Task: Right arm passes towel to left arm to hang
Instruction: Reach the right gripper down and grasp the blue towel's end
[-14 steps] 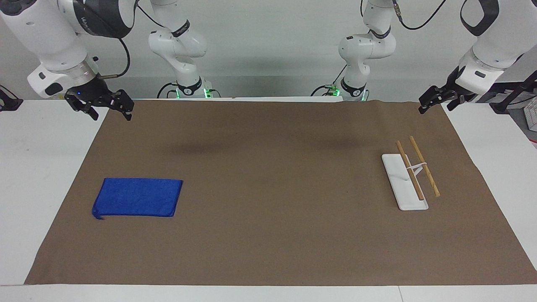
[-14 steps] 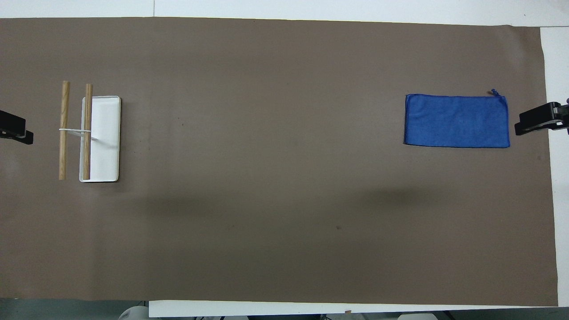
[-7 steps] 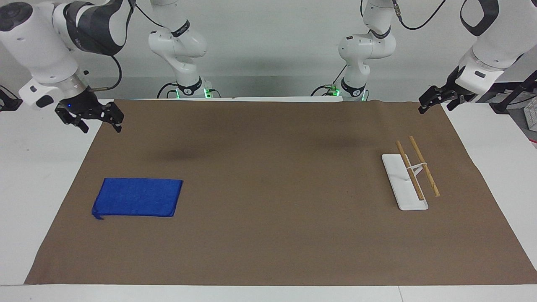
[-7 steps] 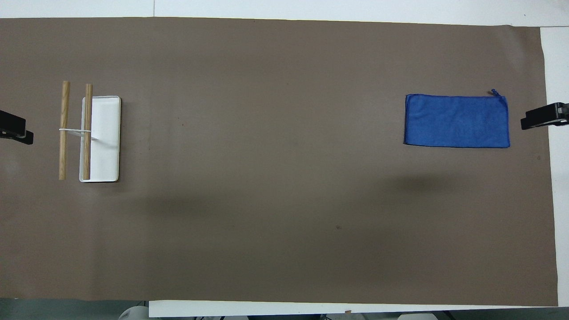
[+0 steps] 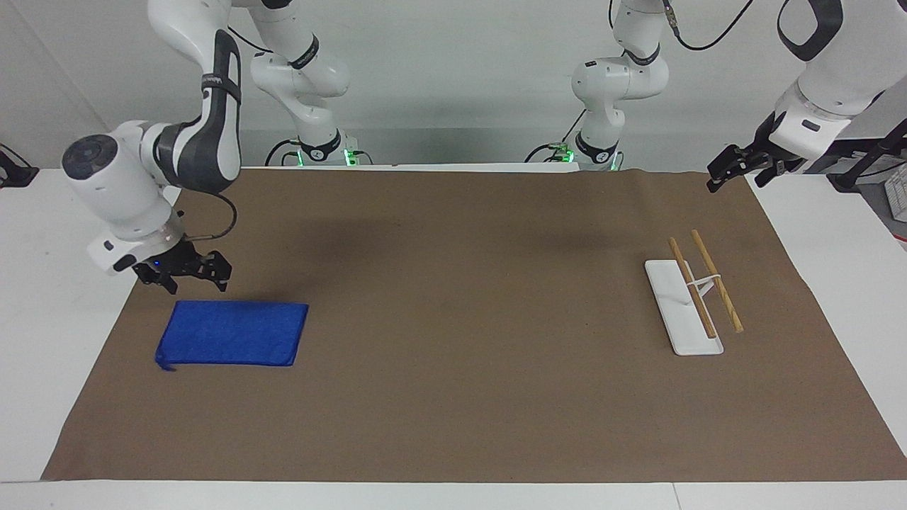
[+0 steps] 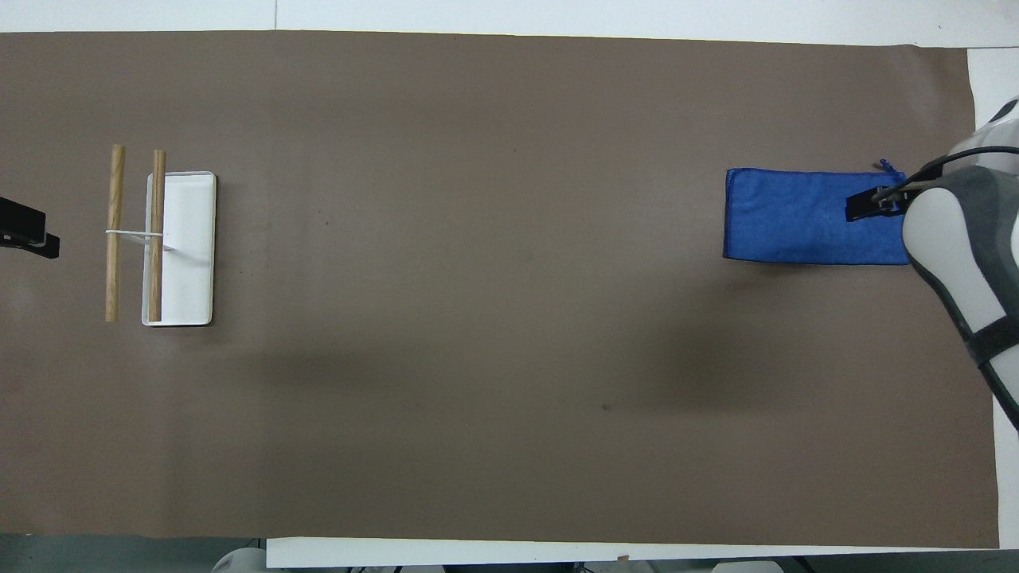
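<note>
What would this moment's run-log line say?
right gripper: open, over towel edge, not touching | left gripper: waiting, raised near rack | towel: flat on mat

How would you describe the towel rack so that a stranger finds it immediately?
Start at the brown mat, at the left arm's end. There stands the towel rack: a flat white base carrying two parallel wooden rods. Nothing else on the mat is wooden; the blue towel lies at the other end.
</note>
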`<move>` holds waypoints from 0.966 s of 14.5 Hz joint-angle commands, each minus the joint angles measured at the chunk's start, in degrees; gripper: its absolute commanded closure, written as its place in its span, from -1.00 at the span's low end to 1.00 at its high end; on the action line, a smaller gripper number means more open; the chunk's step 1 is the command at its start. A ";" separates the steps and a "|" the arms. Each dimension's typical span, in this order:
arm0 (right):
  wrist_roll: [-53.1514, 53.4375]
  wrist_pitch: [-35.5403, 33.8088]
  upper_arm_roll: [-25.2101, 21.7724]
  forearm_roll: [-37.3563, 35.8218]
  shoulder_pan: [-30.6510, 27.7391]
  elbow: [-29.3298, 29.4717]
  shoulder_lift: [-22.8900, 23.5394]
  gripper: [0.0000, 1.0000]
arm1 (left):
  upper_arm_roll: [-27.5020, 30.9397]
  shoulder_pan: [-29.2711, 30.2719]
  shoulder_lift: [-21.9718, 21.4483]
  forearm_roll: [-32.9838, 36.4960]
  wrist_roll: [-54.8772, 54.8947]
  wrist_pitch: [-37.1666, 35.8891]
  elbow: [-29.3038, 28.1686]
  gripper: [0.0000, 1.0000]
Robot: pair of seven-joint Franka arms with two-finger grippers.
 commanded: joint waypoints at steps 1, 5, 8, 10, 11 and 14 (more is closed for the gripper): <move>-4.18 3.53 0.18 1.45 -0.67 -0.49 2.98 -0.99 | -0.04 0.50 -1.19 -0.68 0.68 -0.26 -1.11 -1.00; -4.45 7.93 0.18 1.45 -0.67 -1.37 4.66 -0.98 | -0.04 0.50 -1.19 -0.68 0.68 -0.26 -1.11 -1.00; -4.62 8.72 0.26 1.45 -0.67 -1.37 5.54 -0.96 | -0.04 0.50 -1.19 -0.68 0.68 -0.26 -1.10 -1.00; -4.54 11.26 0.44 1.45 -0.67 -2.33 6.33 -0.92 | -0.04 0.41 -1.19 -0.68 0.68 -0.26 -1.19 -1.00; -4.62 12.14 0.44 1.45 -0.76 -2.77 6.33 -0.91 | -0.04 0.50 -1.19 -0.68 0.68 -0.26 -1.11 -1.00; -4.54 12.59 0.44 1.45 -0.93 -2.86 7.12 -0.90 | -0.04 0.50 -1.19 -0.68 0.68 -0.26 -1.19 -1.00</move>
